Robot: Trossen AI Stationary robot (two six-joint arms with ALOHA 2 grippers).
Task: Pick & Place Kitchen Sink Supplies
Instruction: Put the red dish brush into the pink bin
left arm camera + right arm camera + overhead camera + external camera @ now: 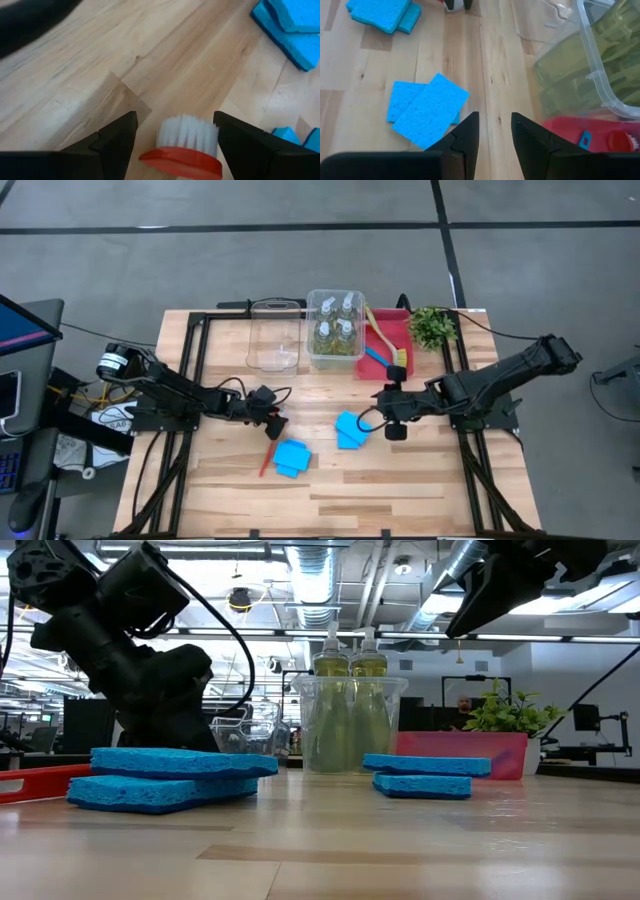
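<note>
Left gripper [175, 132], jaws spread astride the red brush [182, 150] head, not yet clamped; at its 4 o'clock lie blue sponges [291, 457]. Closing off-centre could skid the brush away. Right gripper [393, 416] hovers half-open, holding nothing.

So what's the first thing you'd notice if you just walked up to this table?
Probably the bright blue sponges lying in two little stacks in the middle of the wooden table. Then the clear bin at the back with the bottles of yellow-green liquid standing inside. You'd also spot the left hand, open around the white bristles of a red brush, while the right hand waits above the table near the other sponges.
</note>
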